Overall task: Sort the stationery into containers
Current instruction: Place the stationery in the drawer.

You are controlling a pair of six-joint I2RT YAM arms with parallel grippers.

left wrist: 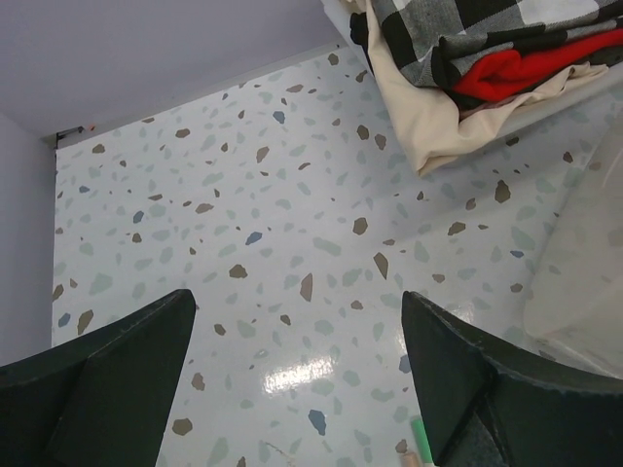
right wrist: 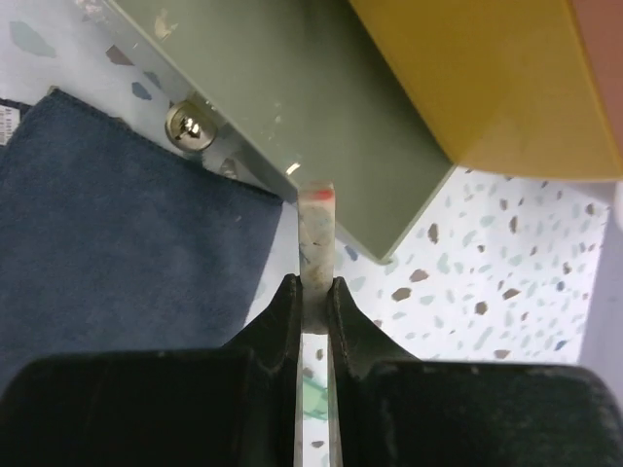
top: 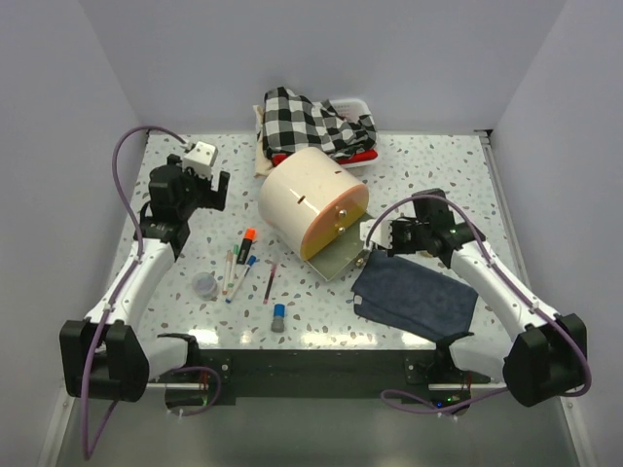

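Black fingers of right gripper pressed almost together, clamped on thin pale strip with red tip. Just ahead of strip tip: pulled-out olive-green drawer with small brass knob; contact not discernible. Ahead-right: yellow-orange front of cream drum-shaped cabinet. Left of fingers: dark blue cloth, edge close. Right: speckled white tabletop, open room.

Left gripper spread wide, holding nothing; checked black-and-white fabric ahead-right.

Well left of right gripper, loose on table: orange-capped marker, thin pens, dark red pencil, blue-capped tube, small clear round pot.
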